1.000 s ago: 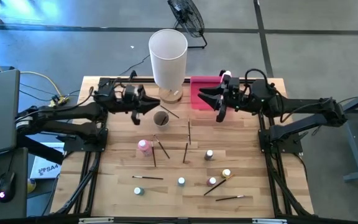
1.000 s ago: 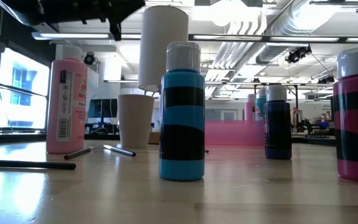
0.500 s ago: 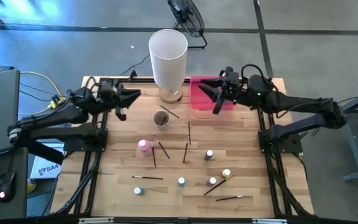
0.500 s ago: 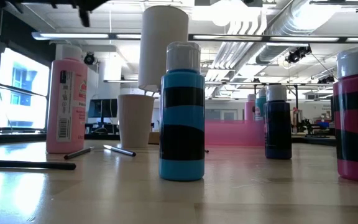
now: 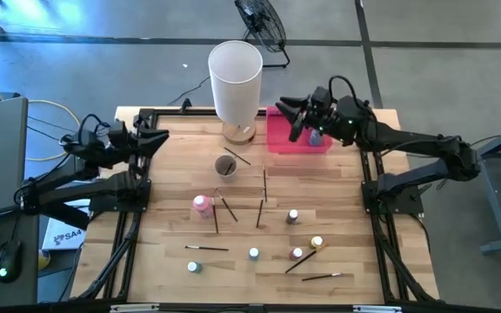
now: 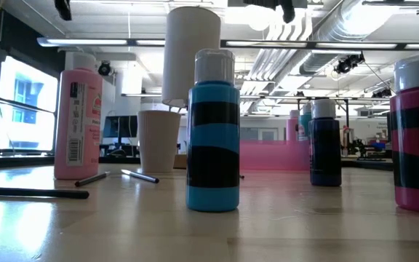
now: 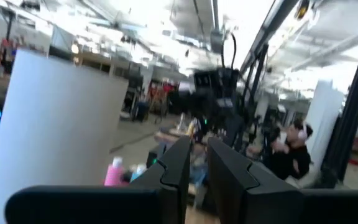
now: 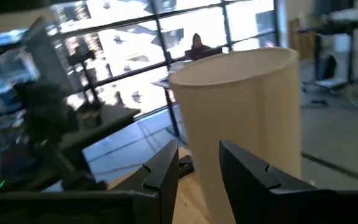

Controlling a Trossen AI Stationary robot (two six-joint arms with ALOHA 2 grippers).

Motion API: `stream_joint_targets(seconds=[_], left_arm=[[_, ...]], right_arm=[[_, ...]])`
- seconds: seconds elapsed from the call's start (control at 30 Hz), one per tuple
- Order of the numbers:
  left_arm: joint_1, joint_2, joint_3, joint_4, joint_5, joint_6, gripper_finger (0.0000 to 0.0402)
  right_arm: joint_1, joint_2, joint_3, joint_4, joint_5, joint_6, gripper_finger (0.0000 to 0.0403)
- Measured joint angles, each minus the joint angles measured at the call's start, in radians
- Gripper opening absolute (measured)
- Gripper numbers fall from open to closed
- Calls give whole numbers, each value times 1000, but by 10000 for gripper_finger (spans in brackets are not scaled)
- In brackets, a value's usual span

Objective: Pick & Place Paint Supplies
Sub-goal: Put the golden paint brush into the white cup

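Observation:
Paint supplies lie scattered on the wooden table (image 5: 346, 209). A pink bottle (image 5: 201, 204) stands left of centre, and several tiny capped bottles (image 5: 292, 216) stand nearer the front. Thin dark paintbrushes (image 5: 260, 213) lie flat between them. One brush leans in a paper cup (image 5: 225, 165). My left gripper (image 5: 158, 139) hovers at the table's far left, pointing right, its fingers (image 7: 176, 168) a narrow gap apart with nothing between them. My right gripper (image 5: 295, 123) hangs open over the pink tray (image 5: 282, 139), pointing at the tall white cylinder (image 8: 241, 124).
The tall white cylinder (image 5: 235, 76) stands at the far edge between the two grippers. A bluish bottle (image 5: 314, 136) shows in the tray under my right arm. In the low view a teal bottle (image 6: 213, 138) and a dark one (image 6: 324, 145) stand up front.
My left gripper has drawn back from beside the paper cup toward the table's left edge, rising and tipping upward. My right gripper has swung toward the far edge over the pink tray and turned toward the white cylinder. Nothing on the table has moved.

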Motion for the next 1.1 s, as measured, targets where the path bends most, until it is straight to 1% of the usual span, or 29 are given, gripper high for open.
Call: stream_joint_targets(seconds=[0.07, 0.17, 0.23, 0.3, 0.37, 0.5, 0.7, 0.87, 1.1], left_arm=[[0, -14, 0, -45, -18, 2, 54], [0, -36, -1, -83, -146, 35, 54], [0, -40, -1, -83, -225, 60, 54], [0, -40, -1, -82, -263, 84, 54], [0, -39, -1, -94, -265, 115, 54], [0, -39, -1, -140, -260, 156, 54], [0, -39, -1, -211, -264, 158, 54], [0, -39, -1, -202, -265, 154, 54], [0, -39, -1, -179, -268, 124, 54]], right_arm=[[-5, 9, 0, 0, 42, 69, 109], [-4, 23, 0, 8, 83, 116, 109], [-3, 37, 0, 37, 90, 139, 109], [-3, 44, 0, 60, 91, 180, 109], [-1, 50, 0, 66, 105, 211, 109], [22, 56, 0, 29, 186, 264, 104], [84, 57, 1, 17, 270, 261, 72], [120, 57, 51, 13, 268, 192, 49], [197, 57, 159, 9, 265, 34, 38]])
